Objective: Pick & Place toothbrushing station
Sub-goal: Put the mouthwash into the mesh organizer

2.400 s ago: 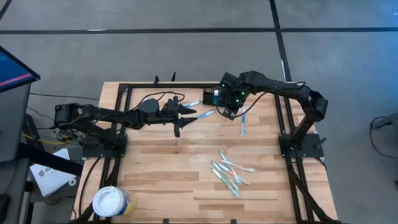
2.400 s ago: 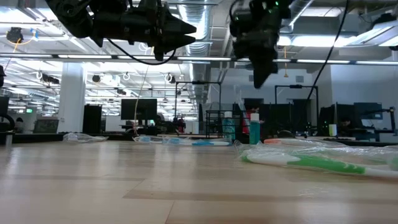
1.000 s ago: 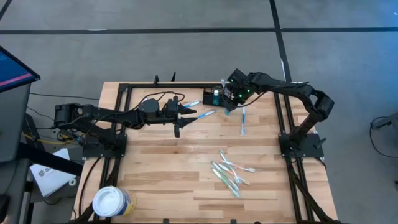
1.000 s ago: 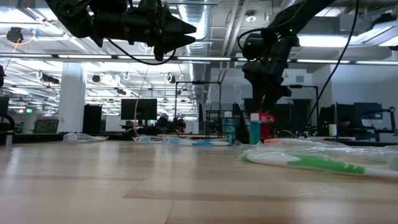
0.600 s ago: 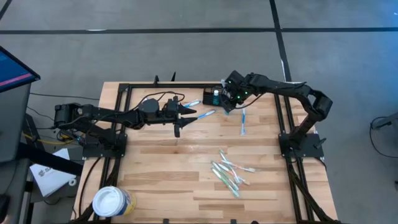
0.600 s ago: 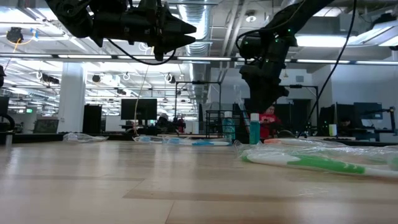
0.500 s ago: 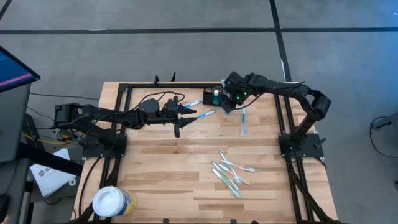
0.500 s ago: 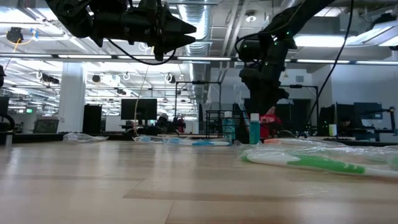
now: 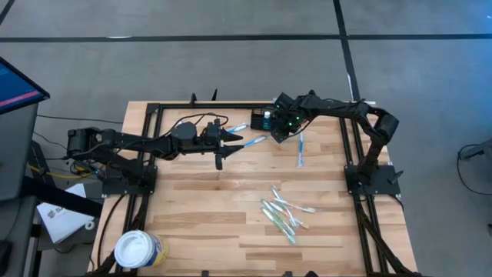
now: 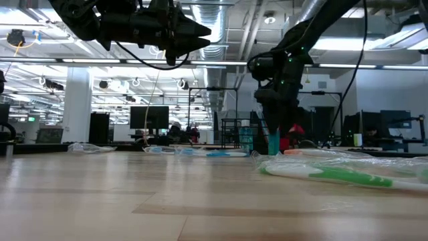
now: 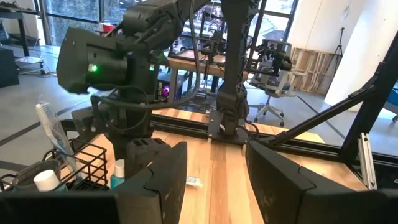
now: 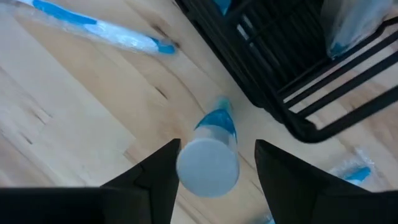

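Observation:
The toothbrushing station [image 9: 257, 121], a small black wire caddy [image 12: 298, 74], stands at the table's far middle with a toothbrush [image 11: 50, 127] upright in it. Close beside it stands a small teal bottle with a white cap [image 12: 208, 167]. My right gripper [image 9: 275, 127] hangs open over that bottle, pointing down, one finger on either side of the cap. My left gripper [image 9: 224, 146] hovers open above the table left of the station, holding nothing; in the low view it is high up [image 10: 194, 30]. My right gripper straddles the bottle's white cap [image 12: 186, 168] from above. One finger [image 12: 158, 177] stands right next to the cap; I cannot tell whether it touches. The bottle stands upright on the table.
Wrapped toothbrushes lie loose: two [image 9: 254, 141] near the station, one [image 9: 300, 150] to its right, and a pile [image 9: 284, 211] at the near right. A round white tub [image 9: 138, 250] sits at the near left corner. Black frame rails [image 9: 154, 115] edge the table.
My right gripper has come down over the teal bottle beside the station and shifted a little toward the table's far side. Its fingers have opened. The bottle and station have not moved.

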Controlling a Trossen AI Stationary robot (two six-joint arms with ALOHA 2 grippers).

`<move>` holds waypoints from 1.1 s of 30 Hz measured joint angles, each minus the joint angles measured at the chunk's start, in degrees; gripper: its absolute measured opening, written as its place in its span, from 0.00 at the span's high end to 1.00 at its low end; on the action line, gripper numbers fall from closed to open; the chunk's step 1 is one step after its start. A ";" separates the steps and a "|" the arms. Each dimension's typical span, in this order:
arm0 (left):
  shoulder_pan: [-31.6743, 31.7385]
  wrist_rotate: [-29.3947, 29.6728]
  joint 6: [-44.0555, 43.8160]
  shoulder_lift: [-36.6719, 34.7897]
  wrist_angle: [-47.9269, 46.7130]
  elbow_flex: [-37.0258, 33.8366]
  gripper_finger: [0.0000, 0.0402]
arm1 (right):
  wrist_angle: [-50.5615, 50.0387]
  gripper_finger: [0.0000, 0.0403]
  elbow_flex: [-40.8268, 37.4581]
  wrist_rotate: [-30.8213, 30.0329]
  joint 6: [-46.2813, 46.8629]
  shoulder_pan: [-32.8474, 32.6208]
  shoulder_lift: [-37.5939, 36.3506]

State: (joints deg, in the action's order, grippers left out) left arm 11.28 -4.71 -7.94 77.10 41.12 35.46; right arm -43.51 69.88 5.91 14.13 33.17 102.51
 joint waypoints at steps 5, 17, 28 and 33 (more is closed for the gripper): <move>0.00 0.00 0.01 0.00 -0.02 0.00 0.61 | 1.93 0.53 -0.02 0.01 -0.15 -0.15 -0.01; 0.00 0.00 0.00 -0.01 -0.02 0.00 0.61 | 2.10 0.57 -0.02 0.04 0.96 -0.59 -0.03; -0.01 0.00 0.00 0.00 -0.02 0.00 0.61 | 1.86 0.78 -0.02 0.07 2.43 -0.96 -0.11; -0.01 0.00 0.02 -0.02 -0.02 0.00 0.61 | 1.76 0.79 0.00 0.11 2.45 -0.96 -0.12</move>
State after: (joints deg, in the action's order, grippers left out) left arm 11.27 -4.71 -7.92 77.08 41.10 35.46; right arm -41.75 69.89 6.02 16.58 32.21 102.39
